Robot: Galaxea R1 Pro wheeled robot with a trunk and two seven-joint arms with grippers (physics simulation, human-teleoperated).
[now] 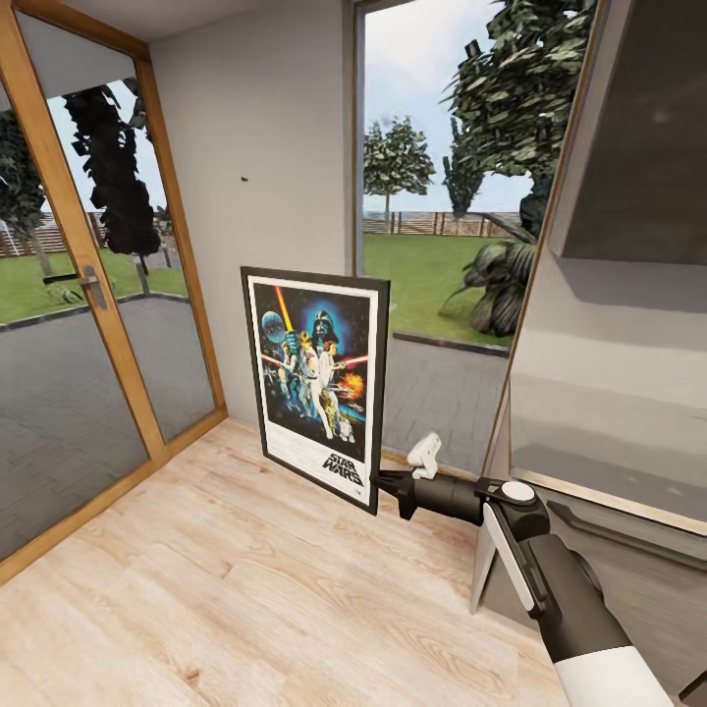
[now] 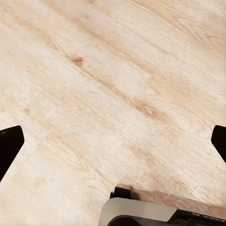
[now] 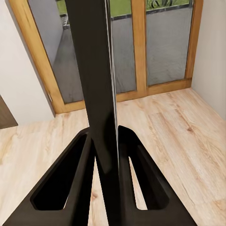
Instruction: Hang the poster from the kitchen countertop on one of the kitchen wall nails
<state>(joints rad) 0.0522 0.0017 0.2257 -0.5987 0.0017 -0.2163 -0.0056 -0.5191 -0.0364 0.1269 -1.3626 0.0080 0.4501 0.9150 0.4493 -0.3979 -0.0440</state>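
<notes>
The poster (image 1: 316, 383) hides the right gripper's (image 1: 377, 485) fingertips where they meet its lower right corner. In the right wrist view the poster (image 3: 94, 94) shows edge-on only, its print out of sight, its top cut by the frame. The left gripper's (image 2: 113, 146) fingers (image 2: 9, 146) show as dark tips cut off at both picture edges. The nail (image 1: 244, 180) is a mere dot on the wall (image 1: 265, 147), too small to tell its shape. The right arm (image 1: 579, 609) runs off the lower edge. The door's (image 1: 88, 324) top is cut off.
</notes>
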